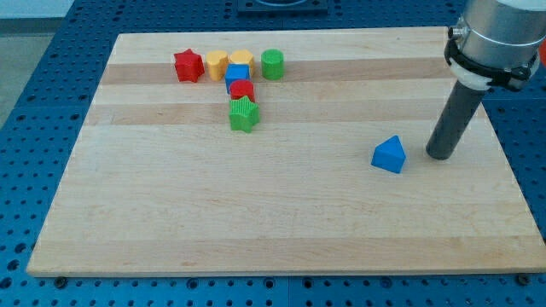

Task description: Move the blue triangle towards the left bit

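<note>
A pale wooden table (281, 230) on a blue perforated base (34, 102).

The table is made of light planks with a slightly darker band of grain running across near the view's top. The blue surface beneath shows on all sides, dotted with regular rows of small holes. The light is even and soft. At the view's top edge sits a dark fixture (281, 5), perhaps a mount, too cropped to tell.

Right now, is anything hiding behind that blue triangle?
Nothing shows behind the blue triangle: only bare board toward the view's top. My tip stands apart at its right, not touching. The triangle covers only a small patch of board under it.
</note>
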{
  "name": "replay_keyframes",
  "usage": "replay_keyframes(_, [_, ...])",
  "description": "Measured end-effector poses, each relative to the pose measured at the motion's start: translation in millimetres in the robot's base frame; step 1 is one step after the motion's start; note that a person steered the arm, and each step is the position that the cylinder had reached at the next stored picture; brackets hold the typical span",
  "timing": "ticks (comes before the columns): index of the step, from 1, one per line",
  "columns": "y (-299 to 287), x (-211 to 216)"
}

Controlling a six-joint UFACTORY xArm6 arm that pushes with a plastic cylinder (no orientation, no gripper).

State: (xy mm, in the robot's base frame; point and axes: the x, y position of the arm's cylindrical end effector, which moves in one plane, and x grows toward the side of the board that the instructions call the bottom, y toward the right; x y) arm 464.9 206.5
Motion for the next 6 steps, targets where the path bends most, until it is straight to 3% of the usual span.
replay_keyframes(2, [-5,-14])
replay_keyframes(4, [-16,9])
replay_keyframes(6, [-65,9])
